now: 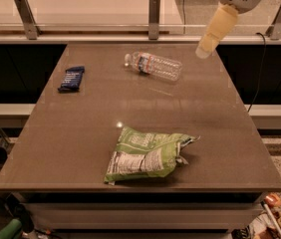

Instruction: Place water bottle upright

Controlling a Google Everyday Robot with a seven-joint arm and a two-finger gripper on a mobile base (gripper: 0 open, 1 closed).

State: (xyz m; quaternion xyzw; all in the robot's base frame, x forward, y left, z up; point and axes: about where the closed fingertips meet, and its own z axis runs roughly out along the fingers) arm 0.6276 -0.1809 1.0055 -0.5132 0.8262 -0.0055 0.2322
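Observation:
The water bottle [154, 66] lies on its side at the far middle of the brown table [85, 138], white cap pointing left, label near the cap end. My gripper [204, 49] hangs above the table's far right corner, to the right of the bottle and apart from it. It holds nothing that I can see.
A green chip bag [148, 155] lies near the table's front edge. A dark blue snack bar [71, 78] lies at the far left. A glass rail with metal posts [154, 9] runs behind the table. A cable [260, 68] hangs at the right.

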